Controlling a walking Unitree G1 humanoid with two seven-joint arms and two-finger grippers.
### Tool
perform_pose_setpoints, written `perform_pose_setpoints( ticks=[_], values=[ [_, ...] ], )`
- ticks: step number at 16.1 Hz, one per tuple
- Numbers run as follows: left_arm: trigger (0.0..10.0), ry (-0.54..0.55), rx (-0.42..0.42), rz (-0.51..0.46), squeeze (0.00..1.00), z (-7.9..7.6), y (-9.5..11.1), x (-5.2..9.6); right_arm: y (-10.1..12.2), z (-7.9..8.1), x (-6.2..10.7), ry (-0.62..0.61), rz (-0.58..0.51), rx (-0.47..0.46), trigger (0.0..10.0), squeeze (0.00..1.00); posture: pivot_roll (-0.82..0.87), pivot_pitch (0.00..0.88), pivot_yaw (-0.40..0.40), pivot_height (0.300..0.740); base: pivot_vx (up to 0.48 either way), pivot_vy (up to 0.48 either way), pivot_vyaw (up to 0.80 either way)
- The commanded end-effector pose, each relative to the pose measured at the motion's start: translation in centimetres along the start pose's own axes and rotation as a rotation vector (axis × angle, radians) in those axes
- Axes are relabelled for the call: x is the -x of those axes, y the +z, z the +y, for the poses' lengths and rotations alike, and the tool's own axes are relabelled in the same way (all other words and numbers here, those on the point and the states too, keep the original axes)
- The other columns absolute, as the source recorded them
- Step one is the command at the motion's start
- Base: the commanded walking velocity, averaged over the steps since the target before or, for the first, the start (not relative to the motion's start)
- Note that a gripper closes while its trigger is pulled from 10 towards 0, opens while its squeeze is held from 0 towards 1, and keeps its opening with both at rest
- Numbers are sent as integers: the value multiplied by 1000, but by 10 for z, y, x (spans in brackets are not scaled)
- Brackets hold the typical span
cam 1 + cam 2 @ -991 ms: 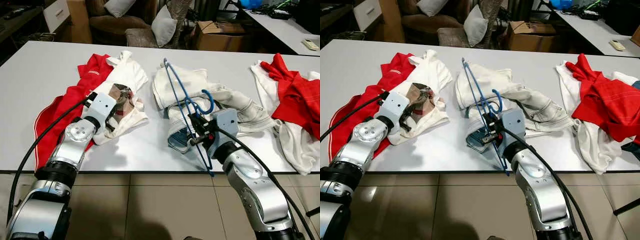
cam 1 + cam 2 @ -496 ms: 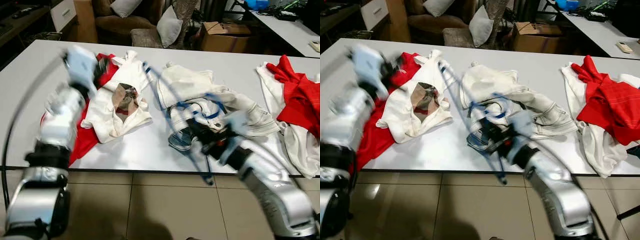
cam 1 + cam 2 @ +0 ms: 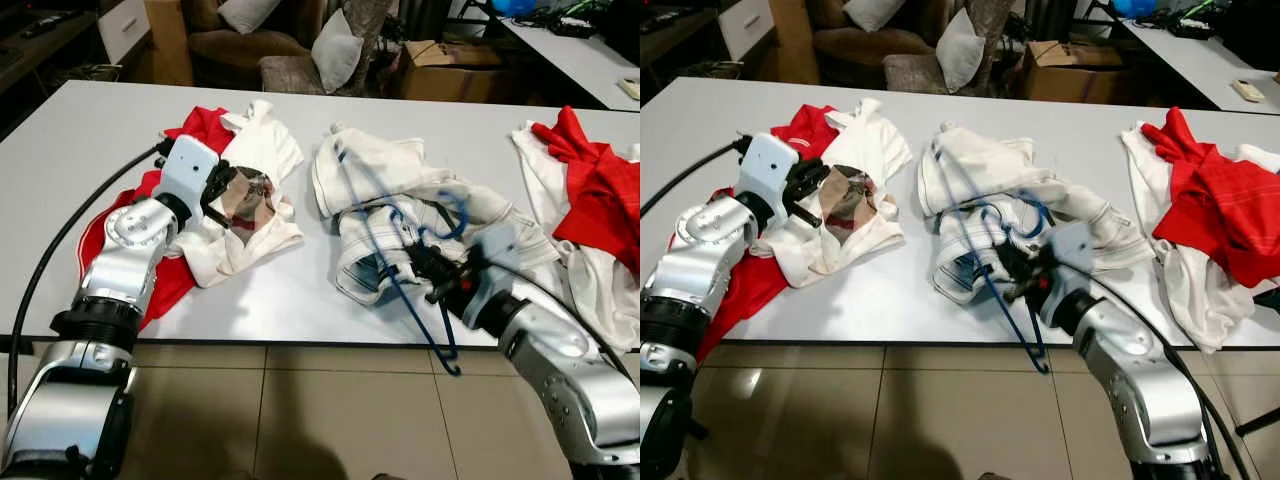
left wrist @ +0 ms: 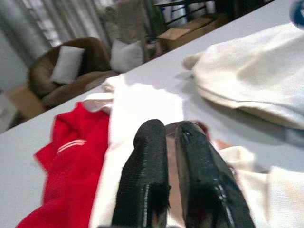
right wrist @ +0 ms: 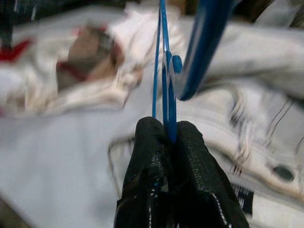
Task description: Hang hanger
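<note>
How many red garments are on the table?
2: one red garment under the white top by the left gripper, another at the table's right end. More may be buried.

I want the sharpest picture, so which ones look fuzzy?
Right wrist view is smeared: the clothes blur, while the blue hanger in the shut jaws stays clearer. In the left eye view the right gripper is smudged. Left wrist view is soft, its jaws shut.

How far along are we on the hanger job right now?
Done: the right gripper is shut on the blue hanger, gripping its wire. In hand: the hanger lies tilted over the white garment in the middle of the table, one end past the table edge. The left gripper is shut and empty over the white and red clothes. Left: no garment looks threaded onto the hanger, and nothing is hung.
</note>
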State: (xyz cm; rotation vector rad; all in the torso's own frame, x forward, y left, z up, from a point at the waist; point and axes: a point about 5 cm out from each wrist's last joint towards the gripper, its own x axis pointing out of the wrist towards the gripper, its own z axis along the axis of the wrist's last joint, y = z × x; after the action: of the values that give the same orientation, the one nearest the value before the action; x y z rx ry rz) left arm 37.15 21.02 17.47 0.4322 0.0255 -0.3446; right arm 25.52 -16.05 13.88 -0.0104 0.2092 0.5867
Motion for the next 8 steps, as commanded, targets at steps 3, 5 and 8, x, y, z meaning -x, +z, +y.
perform_pose_setpoints(
  ticks=[3, 5, 8],
  values=[
    [10000, 63, -91, 147, 1000, 3, -27, 0, -14, -5, 3, -32, 102, 38, 10000, 0, -66, 0, -7, 740, 0, 0, 0],
    [10000, 37, -107, 178, 1000, -2, -37, 2, -11, -6, 4, -41, 89, 33, 10000, 0, -71, 0, 0, 740, 0, 0, 0],
    [10000, -68, -32, 146, 1000, -22, -41, -2, -9, -4, 3, -45, 76, 35, 10000, 0, -77, 0, 8, 740, 0, 0, 0]
  ],
)
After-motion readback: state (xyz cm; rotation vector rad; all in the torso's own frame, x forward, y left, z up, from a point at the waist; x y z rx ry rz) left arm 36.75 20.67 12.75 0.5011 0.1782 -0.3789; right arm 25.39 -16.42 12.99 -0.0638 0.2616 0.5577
